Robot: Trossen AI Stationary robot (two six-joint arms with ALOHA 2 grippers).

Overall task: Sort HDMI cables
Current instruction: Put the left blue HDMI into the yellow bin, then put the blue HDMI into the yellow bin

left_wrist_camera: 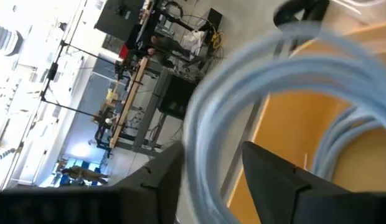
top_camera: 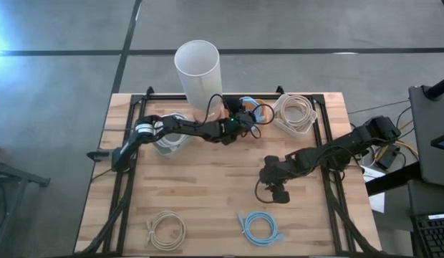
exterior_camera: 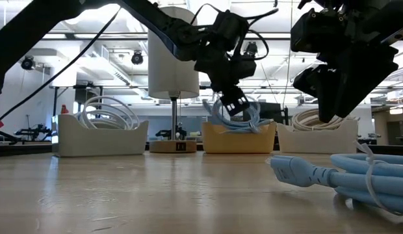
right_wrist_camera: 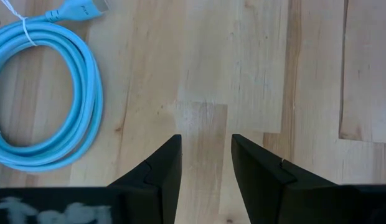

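Observation:
My left gripper [top_camera: 245, 116] reaches to the table's far edge, over the tan middle bin [exterior_camera: 239, 138], and is part open around a light blue cable coil [left_wrist_camera: 255, 68]. My right gripper [top_camera: 277, 192] hovers open above the bare table, mid-right. Just toward the near edge from it, another light blue coil [right_wrist_camera: 43, 99] lies flat on the wood. A beige coil [top_camera: 165, 228] lies flat near the near-left edge. Further coils sit in the white left bin [top_camera: 168, 141] and the right bin [top_camera: 294, 115]. My left gripper [left_wrist_camera: 211, 168] has the light blue coil's bundled strands [left_wrist_camera: 202, 149] between its two fingers, which lie across the strands. It comes from above, slanting down over the bin. The coil hangs below the fingers, its lower loops [exterior_camera: 237, 120] reaching into the tan bin.
A tall white cylinder [top_camera: 198, 72] stands at the far edge between the left and middle bins. Three bins line the far edge. The middle of the table [top_camera: 208, 186] is bare wood. Black arm wires loop near the left gripper.

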